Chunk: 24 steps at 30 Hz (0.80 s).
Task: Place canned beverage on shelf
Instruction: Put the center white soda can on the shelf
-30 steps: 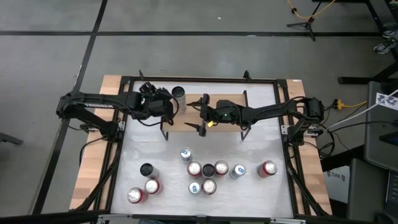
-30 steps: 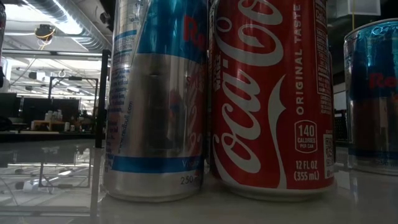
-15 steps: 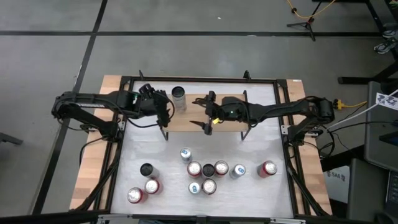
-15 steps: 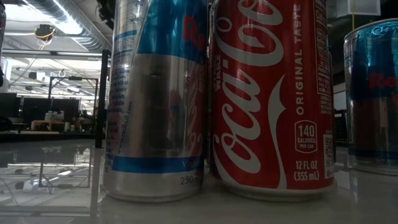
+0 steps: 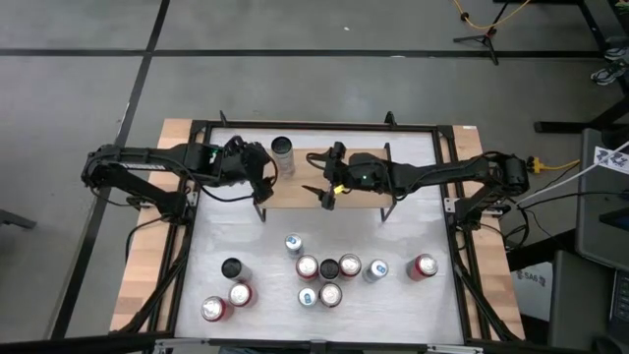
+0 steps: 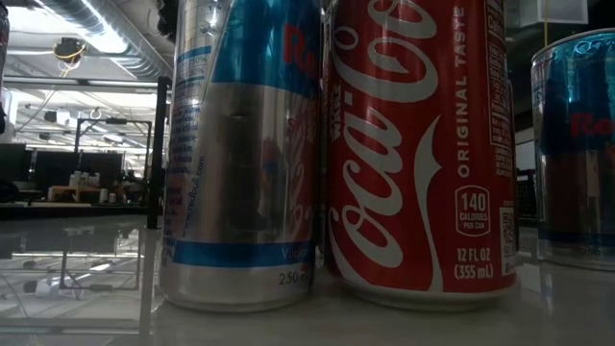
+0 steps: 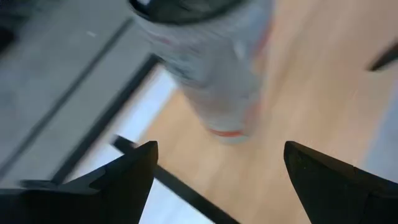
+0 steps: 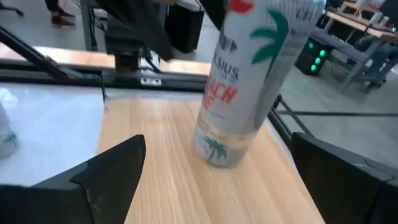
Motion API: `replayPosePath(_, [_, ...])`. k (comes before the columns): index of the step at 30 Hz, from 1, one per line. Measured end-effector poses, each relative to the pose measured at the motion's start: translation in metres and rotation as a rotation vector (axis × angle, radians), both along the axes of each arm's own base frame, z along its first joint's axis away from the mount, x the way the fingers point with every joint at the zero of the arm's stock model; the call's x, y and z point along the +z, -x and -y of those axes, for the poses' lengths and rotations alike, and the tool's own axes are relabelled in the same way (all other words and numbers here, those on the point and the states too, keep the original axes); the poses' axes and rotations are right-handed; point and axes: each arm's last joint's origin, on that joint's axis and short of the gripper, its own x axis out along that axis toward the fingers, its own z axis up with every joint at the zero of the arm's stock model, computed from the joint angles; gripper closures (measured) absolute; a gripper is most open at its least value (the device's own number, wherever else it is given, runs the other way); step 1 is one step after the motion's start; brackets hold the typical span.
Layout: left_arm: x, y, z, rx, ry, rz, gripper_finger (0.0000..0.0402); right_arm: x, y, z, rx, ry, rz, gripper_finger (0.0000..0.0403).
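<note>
RISK: can (image 5: 283, 154) upright near shelf (image 5: 354, 192) left end, upper centre | left gripper (image 5: 257, 169) fingers spread, just beside it; right gripper (image 5: 327, 189) fingers spread | a stray sweep by either could topple it.

Black cable (image 5: 501, 228) and yellow cord (image 5: 482, 15) on grey floor (image 5: 79, 98) beside the table (image 5: 413, 305).
</note>
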Motion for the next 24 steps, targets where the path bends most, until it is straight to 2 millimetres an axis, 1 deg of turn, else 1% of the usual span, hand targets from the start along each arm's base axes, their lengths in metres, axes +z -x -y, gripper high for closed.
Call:
replayPosePath(5, [0.0,-0.004,0.013,-0.107,0.16,0.049,0.006,-0.003,0.001,0.0,0.0,-0.002,-0.027,0.0011])
replayPosePath(8, [0.005,-0.011,0.023,-0.194,0.226,0.127,0.006,-0.003,0.001,0.0,0.0,-0.002,-0.027,0.0011])
replayPosePath(10, [0.009,-0.015,0.03,-0.235,0.238,0.191,0.006,-0.003,0.001,0.0,0.0,-0.002,-0.028,0.0011])
replayPosePath(12, [0.013,-0.019,0.035,-0.25,0.219,0.247,0.006,-0.003,0.001,0.0,0.0,-0.002,-0.028,0.0011])
replayPosePath(14, [0.016,-0.021,0.037,-0.23,0.177,0.288,0.006,-0.003,0.001,0.0,0.0,-0.002,-0.028,0.0011])
replayPosePath(17, [0.024,-0.018,0.039,-0.198,0.123,0.329,0.006,-0.004,0.001,0.0,0.0,-0.002,-0.04,0.0011])
replayPosePath(24, [0.064,-0.013,0.038,-0.192,0.022,0.427,0.006,-0.005,0.001,0.0,0.0,-0.003,-0.049,0.0011])
